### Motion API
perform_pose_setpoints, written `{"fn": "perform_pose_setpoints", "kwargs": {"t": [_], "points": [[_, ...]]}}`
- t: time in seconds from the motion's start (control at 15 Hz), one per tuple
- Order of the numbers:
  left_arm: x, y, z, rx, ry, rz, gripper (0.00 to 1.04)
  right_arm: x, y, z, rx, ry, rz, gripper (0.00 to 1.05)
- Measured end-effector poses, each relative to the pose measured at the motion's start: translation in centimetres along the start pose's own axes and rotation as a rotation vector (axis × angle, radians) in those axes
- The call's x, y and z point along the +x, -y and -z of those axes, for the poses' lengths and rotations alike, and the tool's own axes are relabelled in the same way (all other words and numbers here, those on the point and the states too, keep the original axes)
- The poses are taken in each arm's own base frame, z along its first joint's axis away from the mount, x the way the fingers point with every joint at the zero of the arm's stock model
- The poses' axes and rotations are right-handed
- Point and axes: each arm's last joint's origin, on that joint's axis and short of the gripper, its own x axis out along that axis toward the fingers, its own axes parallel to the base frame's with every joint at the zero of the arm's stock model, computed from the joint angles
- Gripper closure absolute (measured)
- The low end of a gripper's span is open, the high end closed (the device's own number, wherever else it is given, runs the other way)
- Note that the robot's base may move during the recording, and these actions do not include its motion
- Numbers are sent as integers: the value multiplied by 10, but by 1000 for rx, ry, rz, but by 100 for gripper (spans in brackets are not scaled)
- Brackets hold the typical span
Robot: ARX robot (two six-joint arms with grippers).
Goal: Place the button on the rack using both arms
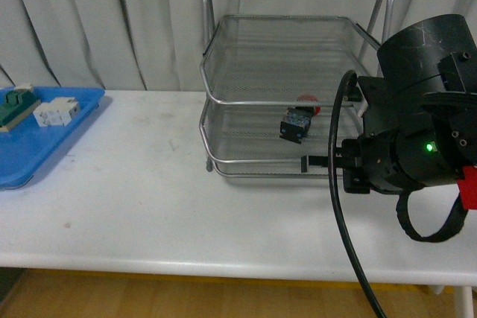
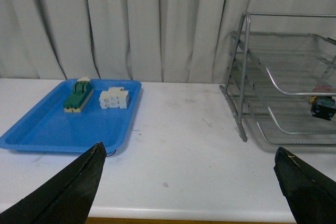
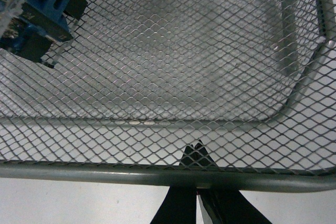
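Nearest to me, my right pincer [image 1: 307, 161] sits low at the front edge of the rack [image 1: 223, 72], its two black fingertips [image 3: 197, 156] pressed together with nothing between them; in the right wrist view they reach under the front rail, tips peeking up behind the mesh. My left pincer [image 2: 189, 182] hangs in front of the table, short of its near edge, its two dark fingers spread wide apart and empty, the blue tray [image 2: 31, 129] with a green block [image 2: 77, 96] and a white block [image 2: 114, 98] beyond it on that side. Going deeper into the rack, the button [image 1: 296, 124] already lies on the mesh of a lower tier, its black and blue body toward the front and its red cap [image 1: 308, 100] pointing toward the back. From my right pincer it lies just ahead, up and slightly toward my left, inside the tier. Its long axis runs roughly front to back, tilted a little. In the right wrist view only its blue and black body [image 3: 37, 19] shows, at one corner of the mesh floor. The right arm is by far the nearer one; the left stands well apart from the rack. I judge the placing done, so my next move is likely raising the tier by its front rail with the right pincer.
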Motion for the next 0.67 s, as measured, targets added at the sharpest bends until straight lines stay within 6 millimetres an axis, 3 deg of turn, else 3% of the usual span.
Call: {"fn": "perform_pose_setpoints", "kwargs": {"t": [0.33,0.53,0.67], "points": [[0,0,0,0,0,0,7,24,8,-27,-12,26,21,103],[0,0,0,0,0,0,7,28,10,-28,-11,33,25,103],[0,0,0,0,0,0,7,22,12,-19,3,42,-2,103]]}}
